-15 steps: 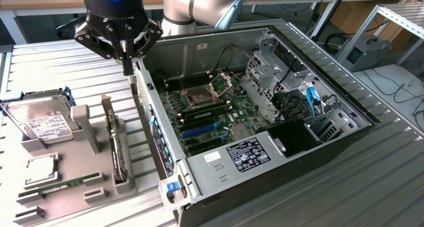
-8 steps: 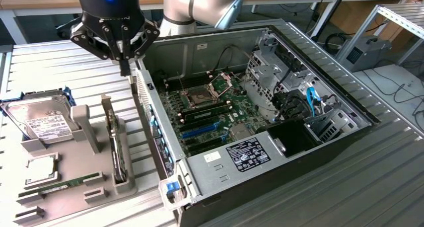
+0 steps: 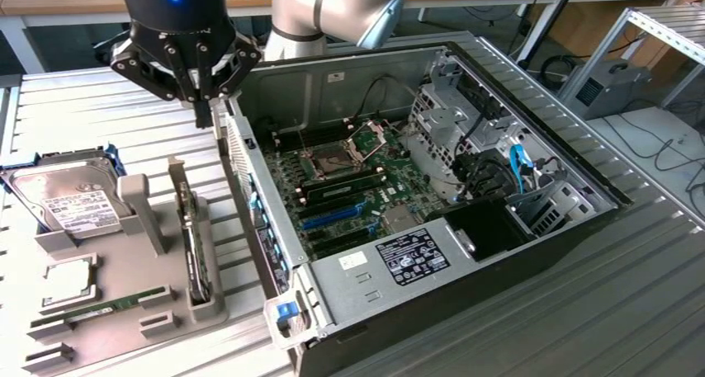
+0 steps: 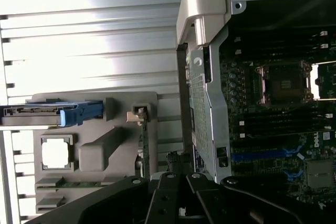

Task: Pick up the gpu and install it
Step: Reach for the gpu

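The work surface is a ribbed metal table (image 3: 617, 311) with wooden desks along the far side. An open computer case (image 3: 551, 158) lies on its side at the centre. A grey holder tray (image 3: 111, 327) sits just beside it on the exterior view's left.

**Gripper.** The gripper (image 3: 203, 113) hangs above the table over the far end of the tray, close to the case's left wall. Its fingers are pressed together and carry nothing.

**Task item.** The gpu (image 3: 198, 253) stands on edge in the slot of the tray nearest the case, untouched, with its metal bracket at the far end.

**Exterior view.** This view presents the case interior:
- the motherboard (image 3: 364, 187) with its open CPU socket (image 3: 330, 158);
- a blue expansion slot (image 3: 330, 218);
- blue cables (image 3: 518, 158) at the drive cage.

The tray also holds a hard drive (image 3: 66, 200), a processor chip (image 3: 68, 278) and a RAM stick (image 3: 105, 304).

**Wrist view.** Looking down past the gripper's linkages (image 4: 178, 182), this view presents the gpu (image 4: 144, 148) edge-on as a thin strip. It also presents the perforated rear panel (image 4: 202, 114) of the case.

**Markings.**
- The hard drive carries a white label; its text is too small to read.
- A black label (image 3: 414, 257) with white print sits on the near metal cover of the case; it is not legible.
- In the wrist view, white lettering (image 4: 328, 136) on the motherboard appears to read "DELL".
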Available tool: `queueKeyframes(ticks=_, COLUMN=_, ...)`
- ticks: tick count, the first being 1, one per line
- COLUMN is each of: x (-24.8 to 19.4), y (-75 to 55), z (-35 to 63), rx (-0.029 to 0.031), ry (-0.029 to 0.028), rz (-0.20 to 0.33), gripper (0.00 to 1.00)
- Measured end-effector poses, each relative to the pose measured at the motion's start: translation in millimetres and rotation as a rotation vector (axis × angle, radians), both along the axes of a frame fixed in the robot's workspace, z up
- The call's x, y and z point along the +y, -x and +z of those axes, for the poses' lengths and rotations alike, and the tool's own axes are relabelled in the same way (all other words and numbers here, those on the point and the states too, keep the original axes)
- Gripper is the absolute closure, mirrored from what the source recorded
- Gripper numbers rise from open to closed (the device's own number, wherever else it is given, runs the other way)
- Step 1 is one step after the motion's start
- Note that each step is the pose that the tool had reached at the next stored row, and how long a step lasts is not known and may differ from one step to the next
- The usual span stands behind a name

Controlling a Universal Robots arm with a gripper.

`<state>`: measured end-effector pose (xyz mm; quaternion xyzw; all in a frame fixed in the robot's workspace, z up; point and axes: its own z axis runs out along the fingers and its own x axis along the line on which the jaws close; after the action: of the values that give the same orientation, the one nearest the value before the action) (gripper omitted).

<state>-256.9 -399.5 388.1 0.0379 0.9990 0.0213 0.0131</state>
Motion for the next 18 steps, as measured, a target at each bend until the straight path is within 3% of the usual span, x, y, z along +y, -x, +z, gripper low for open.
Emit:
queueKeyframes(ticks=6, x=-2.5, y=0.4, z=-0.2, rx=0.0001, ry=0.0001, rz=0.0, gripper=0.89)
queueKeyframes(ticks=8, x=-7.4, y=3.7, z=-1.2, rx=0.0001, ry=0.0001, rz=0.0, gripper=0.89)
queueKeyframes(ticks=18, x=-11.9, y=6.1, z=-2.2, rx=0.0, ry=0.0, rz=0.0, gripper=0.89)
